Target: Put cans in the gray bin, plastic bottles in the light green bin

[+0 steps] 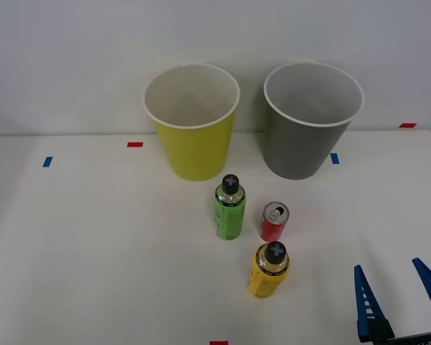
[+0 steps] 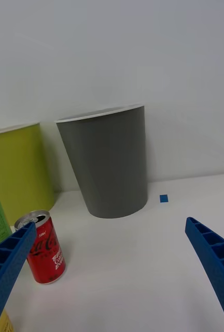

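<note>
1. Gripper [image 1: 400, 298] hangs empty at the table's near right, blue fingers [image 2: 215, 259] spread wide.
2. Red can [image 1: 274, 221] stands upright between the green bottle [image 1: 230, 208] and yellow bottle [image 1: 269, 269], in front of the gray bin [image 1: 310, 147].
3. Best approach: straddle the can squarely at mid-height, avoiding both bottles, before closing.

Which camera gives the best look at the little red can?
The right wrist view: the red can stands close, its label readable, one blue finger overlapping its edge. The front view shows it smaller, from above, with its silver top.
</note>
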You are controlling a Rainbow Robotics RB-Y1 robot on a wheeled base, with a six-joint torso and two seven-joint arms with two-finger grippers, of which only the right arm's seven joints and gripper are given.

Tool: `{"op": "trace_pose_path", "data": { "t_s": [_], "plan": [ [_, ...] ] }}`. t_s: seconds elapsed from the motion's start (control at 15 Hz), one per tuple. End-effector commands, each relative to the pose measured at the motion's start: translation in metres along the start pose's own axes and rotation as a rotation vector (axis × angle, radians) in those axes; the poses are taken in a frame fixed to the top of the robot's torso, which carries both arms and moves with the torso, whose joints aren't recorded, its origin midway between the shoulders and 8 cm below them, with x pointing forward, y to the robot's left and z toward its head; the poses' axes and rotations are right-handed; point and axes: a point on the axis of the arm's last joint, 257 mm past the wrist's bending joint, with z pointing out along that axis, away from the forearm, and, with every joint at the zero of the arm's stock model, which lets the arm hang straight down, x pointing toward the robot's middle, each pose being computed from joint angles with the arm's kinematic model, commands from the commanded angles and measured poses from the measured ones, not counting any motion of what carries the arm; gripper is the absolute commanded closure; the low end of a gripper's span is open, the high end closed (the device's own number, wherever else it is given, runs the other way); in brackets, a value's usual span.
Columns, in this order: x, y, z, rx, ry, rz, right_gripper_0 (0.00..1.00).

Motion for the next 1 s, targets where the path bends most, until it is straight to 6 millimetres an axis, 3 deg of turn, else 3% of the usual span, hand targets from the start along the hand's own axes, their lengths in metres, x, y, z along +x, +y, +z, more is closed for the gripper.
{"op": "trace_pose_path", "data": {
  "t_s": [0.07, 1.0],
  "plan": [
    [0.0, 0.0, 0.0, 0.0, 0.0, 0.0, 0.0],
    [0.0, 0.0, 0.0, 0.0, 0.0, 0.0, 0.0]
  ]
}}
